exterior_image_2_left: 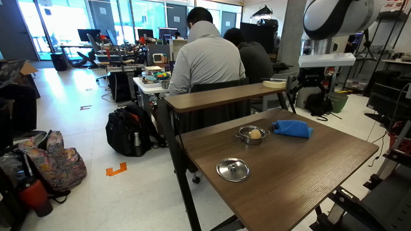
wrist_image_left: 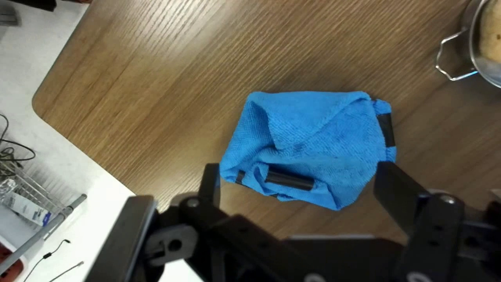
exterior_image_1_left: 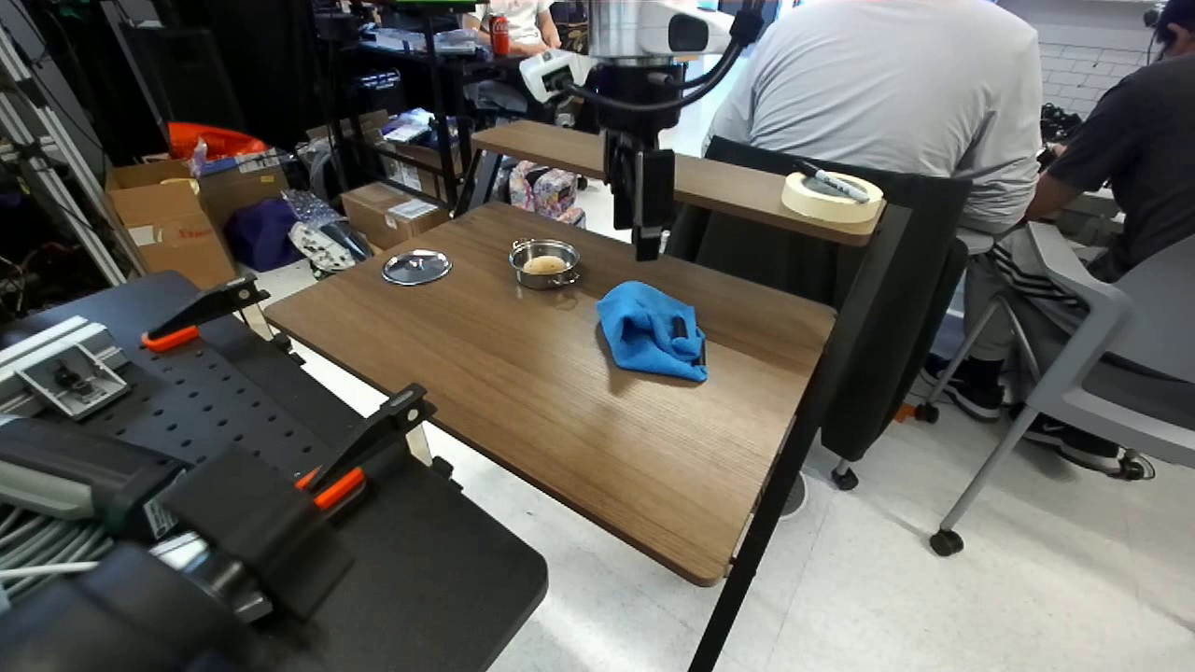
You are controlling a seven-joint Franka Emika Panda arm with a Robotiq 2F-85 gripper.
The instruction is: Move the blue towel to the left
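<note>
The blue towel (exterior_image_1_left: 644, 327) lies crumpled and folded on the brown wooden table (exterior_image_1_left: 523, 373), with black strips along its edges. It also shows in an exterior view (exterior_image_2_left: 293, 128) and fills the middle of the wrist view (wrist_image_left: 313, 129). My gripper (exterior_image_1_left: 646, 250) hangs above the table over the towel's far side, apart from it. It also shows in an exterior view (exterior_image_2_left: 311, 89). In the wrist view my gripper (wrist_image_left: 299, 168) is open, its two black fingers wide apart with nothing held, and the towel's lower part appears between them.
A small metal pot (exterior_image_1_left: 544, 263) with a round beige thing in it stands beside the towel. Its metal lid (exterior_image_1_left: 416, 267) lies farther along the table. A raised wooden shelf (exterior_image_1_left: 719, 182) runs along one table side, bearing a tape roll (exterior_image_1_left: 831, 196) and a marker.
</note>
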